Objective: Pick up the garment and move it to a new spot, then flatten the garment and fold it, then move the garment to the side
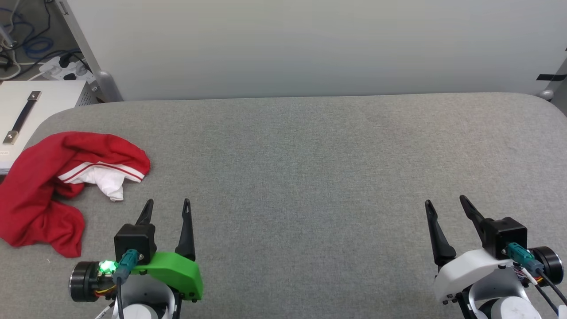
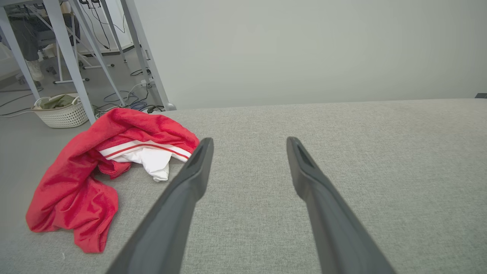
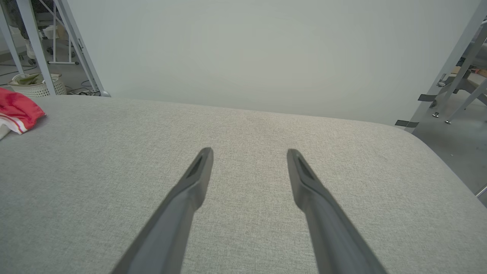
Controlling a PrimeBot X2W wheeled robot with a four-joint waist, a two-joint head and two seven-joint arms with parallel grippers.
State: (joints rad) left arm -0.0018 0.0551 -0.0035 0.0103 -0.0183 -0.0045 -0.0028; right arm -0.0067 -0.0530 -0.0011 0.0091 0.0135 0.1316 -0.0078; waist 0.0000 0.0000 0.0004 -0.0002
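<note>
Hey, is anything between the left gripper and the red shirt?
Nothing visible does. Just grey table lies between the open left gripper and the crumpled shirt, which sits to its left, untouched.

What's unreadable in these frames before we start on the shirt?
1) Front of the garment and any print on it: hidden in the head and left wrist views, buried in its own crumpled folds.
2) Most of the garment, right wrist view: cut off by the left edge.
3) Contents of the basket, left wrist view: too small.

The left gripper (image 1: pixel 168 202) had dark tapered fingers (image 1: pixel 186 230) and a green shell (image 1: pixel 177 272), with a green lamp (image 1: pixel 105 266) at eight o'clock. The right gripper (image 1: pixel 445 200) had a white shell (image 1: pixel 469 268).
</note>
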